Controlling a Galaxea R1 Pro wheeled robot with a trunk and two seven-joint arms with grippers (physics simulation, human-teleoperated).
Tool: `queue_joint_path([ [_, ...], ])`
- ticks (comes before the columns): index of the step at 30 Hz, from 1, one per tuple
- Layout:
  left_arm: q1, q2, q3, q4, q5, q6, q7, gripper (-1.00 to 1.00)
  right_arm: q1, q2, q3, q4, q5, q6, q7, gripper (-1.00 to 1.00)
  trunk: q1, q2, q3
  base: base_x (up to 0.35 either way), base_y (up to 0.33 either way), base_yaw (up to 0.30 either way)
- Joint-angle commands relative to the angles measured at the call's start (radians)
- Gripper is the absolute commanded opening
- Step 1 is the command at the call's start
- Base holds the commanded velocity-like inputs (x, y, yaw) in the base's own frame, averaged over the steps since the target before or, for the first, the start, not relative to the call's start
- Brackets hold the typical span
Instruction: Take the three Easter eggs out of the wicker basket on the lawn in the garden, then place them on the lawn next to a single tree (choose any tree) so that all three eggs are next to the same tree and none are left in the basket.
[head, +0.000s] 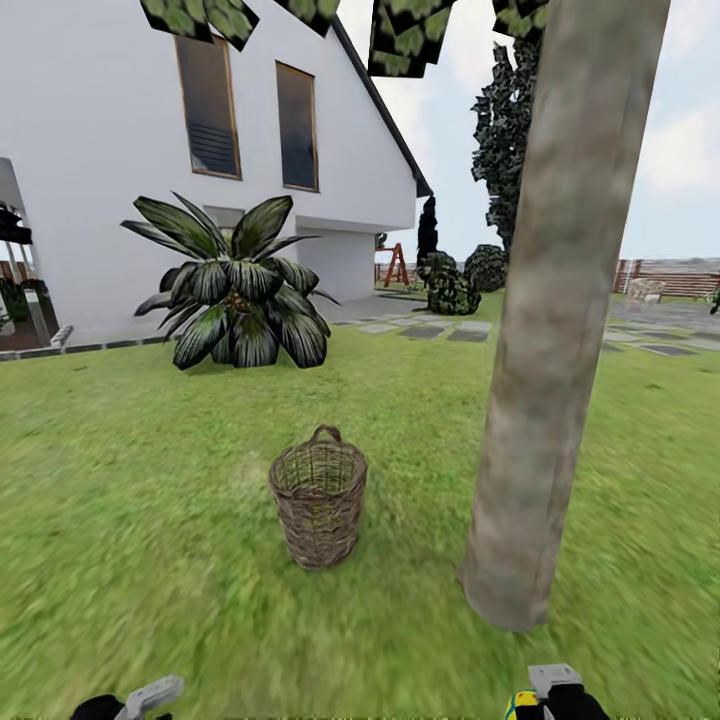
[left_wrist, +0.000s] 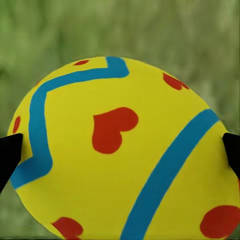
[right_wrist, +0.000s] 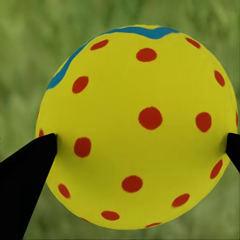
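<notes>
Centre of the head view, basket (head: 318, 508) upright on lawn (head: 150, 480), tree (head: 560, 320) just right of it, left wrist view, left gripper (left_wrist: 120, 150) clamped on heart-marked egg (left_wrist: 120, 150), right wrist view, right gripper (right_wrist: 140, 145) clamped on spotted egg (right_wrist: 137, 125).

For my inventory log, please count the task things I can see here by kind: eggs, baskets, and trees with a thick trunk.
Easter eggs: 2, egg with hearts and spotted egg, each gripped between jaws
Wicker basket: 1
Tree with thick trunk: 1
Total: 4
</notes>
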Motion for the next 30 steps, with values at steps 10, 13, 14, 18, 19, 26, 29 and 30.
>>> queue_joint_path([
  [10,0.000,-0.008,0.006,-0.098,0.004,0.062,0.000,-1.00,0.000,0.005,0.008,-0.001,0.004,0.004,-0.005,-1.00,0.000,-0.001,-0.005,0.000,0.000,0.000],
  [13,-0.001,-0.035,0.006,-0.146,0.006,0.094,0.001,-1.00,0.000,0.005,0.008,-0.001,0.004,0.004,-0.005,-1.00,0.000,-0.001,-0.005,0.044,-0.081,0.000],
  [14,-0.001,-0.046,0.005,-0.151,0.005,0.095,0.001,-1.00,0.000,0.005,0.007,-0.001,0.003,0.004,-0.005,-1.00,0.000,-0.001,-0.005,0.138,-0.248,0.000],
  [18,-0.001,-0.051,0.008,-0.157,0.005,0.096,0.001,-1.00,0.000,0.006,0.009,-0.001,0.005,0.003,-0.005,-1.00,0.000,-0.001,-0.005,0.167,-0.285,0.000],
  [19,-0.001,-0.052,0.007,-0.157,0.004,0.096,0.001,-1.00,0.000,0.006,0.008,-0.001,0.005,0.003,-0.005,-1.00,0.000,-0.001,-0.005,0.176,-0.292,0.000],
  [26,-0.001,-0.054,0.006,-0.156,0.004,0.092,0.001,-1.00,0.000,0.006,0.008,-0.001,0.003,0.001,-0.005,-1.00,0.000,-0.001,-0.005,0.118,-0.194,0.000],
  [29,-0.001,-0.056,0.003,-0.155,0.002,0.092,0.002,-1.00,0.000,0.006,0.009,-0.001,0.003,0.001,-0.005,-1.00,0.000,-0.001,-0.005,0.075,-0.247,0.000],
  [30,-0.001,-0.057,0.002,-0.155,0.002,0.092,0.002,-1.00,0.000,0.006,0.009,-0.001,0.003,0.001,-0.005,-1.00,0.000,-0.001,-0.005,0.132,-0.302,0.000],
])
